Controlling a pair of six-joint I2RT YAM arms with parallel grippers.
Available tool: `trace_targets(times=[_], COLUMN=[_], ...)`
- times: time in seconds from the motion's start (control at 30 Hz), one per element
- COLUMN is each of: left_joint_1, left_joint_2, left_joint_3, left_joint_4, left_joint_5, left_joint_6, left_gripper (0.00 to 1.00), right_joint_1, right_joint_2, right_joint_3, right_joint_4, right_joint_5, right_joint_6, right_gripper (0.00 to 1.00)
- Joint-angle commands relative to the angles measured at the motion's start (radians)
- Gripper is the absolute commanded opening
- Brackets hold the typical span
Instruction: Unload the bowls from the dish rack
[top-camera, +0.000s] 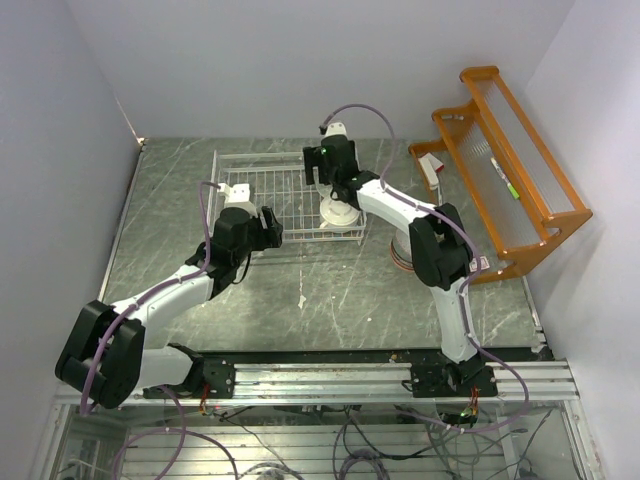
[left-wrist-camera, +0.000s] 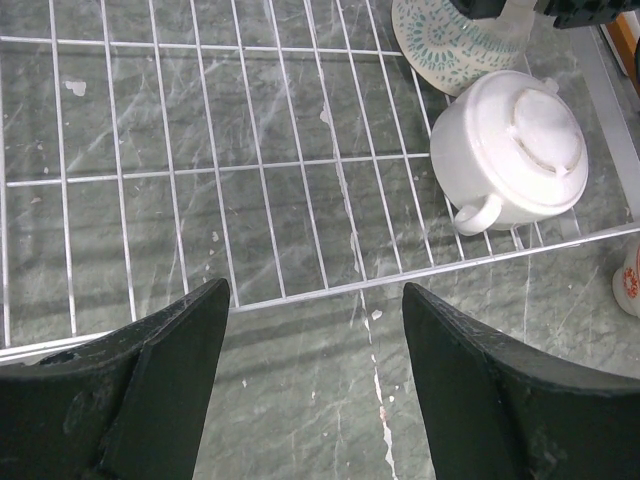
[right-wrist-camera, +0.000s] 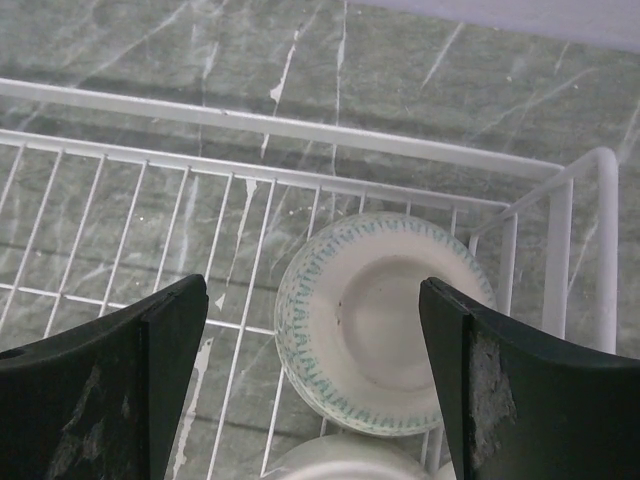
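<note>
The rack (top-camera: 255, 190) sits toward the far edge of the surface (top-camera: 330, 295), left of the middle. Two bowls are at its right end, both upside down. One is a patterned bowl (right-wrist-camera: 385, 320) with a teal-dotted rim. Touching it on the near side is a white handled bowl (left-wrist-camera: 510, 145), its handle turned toward the rack's near edge.

The right gripper (right-wrist-camera: 312, 290) hangs over the patterned bowl. Its jaws are spread wide to either side of the bowl and grasp nothing.

The left gripper (left-wrist-camera: 312, 295) hovers at the rack's near edge, left of the two bowls. Its jaws are also released and empty, with bare wire grid and surface showing between them.

Outside the rack, just past its right edge, a red-and-white bowl (left-wrist-camera: 630, 280) stands on the surface, cut off by the left wrist view. More bowls (top-camera: 400, 255) are stacked on the surface right of the rack, partly hidden under the right arm. An orange shelf (top-camera: 510, 170) stands at the far right edge of the surface.
</note>
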Motion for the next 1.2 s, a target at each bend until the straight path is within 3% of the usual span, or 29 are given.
trace_targets(times=[0.0, 0.23, 0.5, 0.87, 1.17], left_joint_1=[-0.017, -0.019, -0.018, -0.019, -0.020], left_joint_2=[-0.017, -0.018, -0.014, -0.011, -0.015], left_joint_3=[-0.009, -0.007, -0.004, -0.002, -0.001], left_joint_4=[0.022, 0.021, 0.017, 0.013, 0.009], left_joint_5=[0.001, 0.005, 0.006, 0.008, 0.000], left_joint_6=[0.008, 0.009, 0.013, 0.015, 0.019], left_gripper=[0.80, 0.80, 0.80, 0.79, 0.79], right_joint_1=[0.027, 0.048, 0.043, 0.045, 0.050], right_joint_2=[0.026, 0.033, 0.028, 0.044, -0.008], right_joint_3=[0.038, 0.016, -0.004, -0.010, -0.045], right_joint_4=[0.014, 0.004, 0.000, 0.001, 0.031], right_joint_5=[0.103, 0.211, 0.038, -0.165, -0.231], right_joint_6=[-0.019, -0.016, 0.030, 0.096, 0.111], right_gripper=[0.86, 0.86, 0.73, 0.72, 0.72])
